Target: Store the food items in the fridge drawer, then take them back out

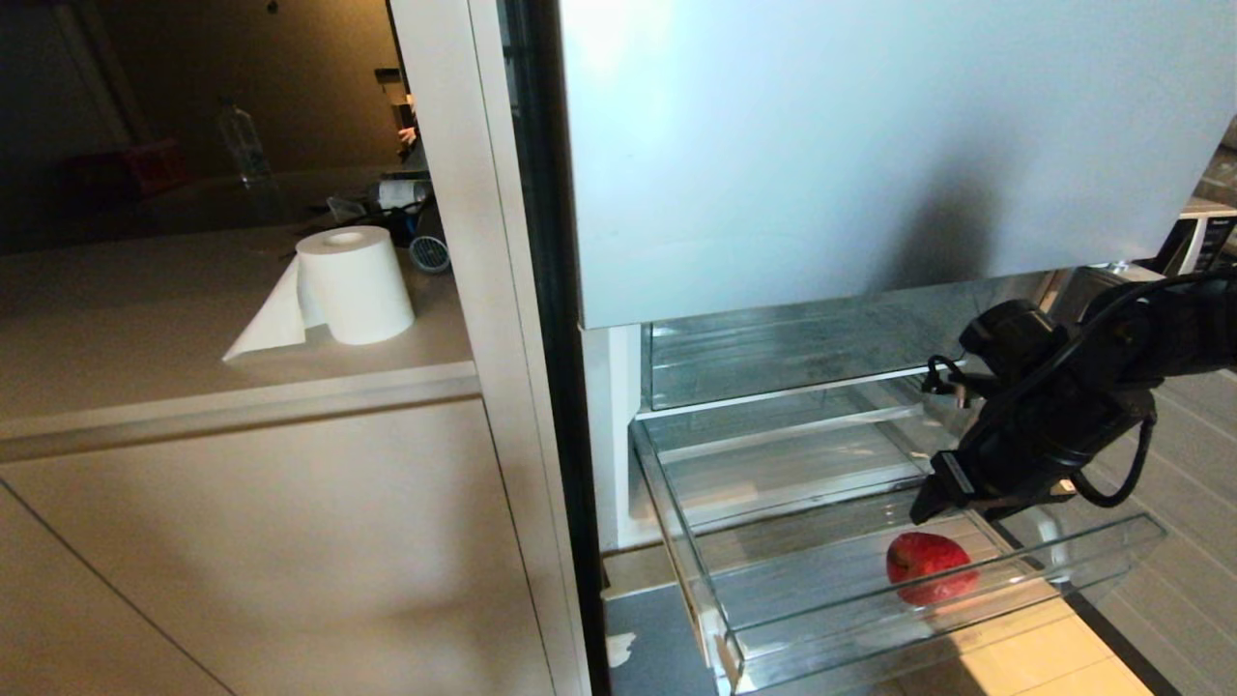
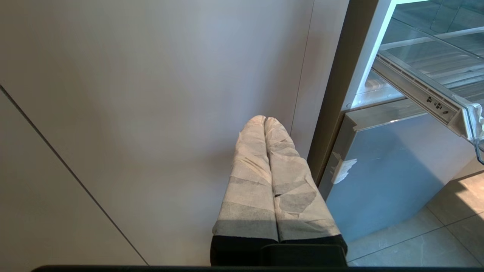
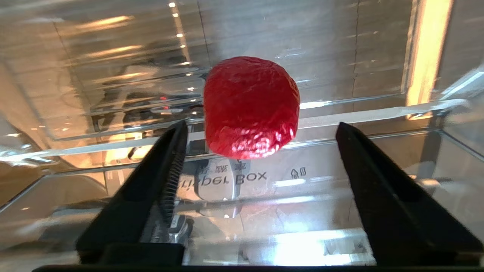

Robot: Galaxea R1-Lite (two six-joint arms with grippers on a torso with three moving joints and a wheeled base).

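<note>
One red, round food item (image 1: pixel 930 568) lies on the ribbed floor of the pulled-out clear fridge drawer (image 1: pixel 870 623), towards its front right. My right gripper (image 1: pixel 928 505) hangs just above and behind it, pointing down into the drawer. In the right wrist view the black fingers (image 3: pixel 172 166) stand wide apart and open, with the food item (image 3: pixel 251 105) just beyond their tips, touching neither. My left gripper (image 2: pixel 264 119) is parked beside the cabinet panel, its taped fingers pressed together and holding nothing.
The fridge's upper door (image 1: pixel 870 145) overhangs the drawer, with glass shelves (image 1: pixel 773 387) behind. The clear drawer has lettering (image 3: pixel 227 177) on it. A paper roll (image 1: pixel 353 285) and a bottle (image 1: pixel 242 145) stand on the counter at left. Tiled floor (image 1: pixel 1198 580) lies to the right.
</note>
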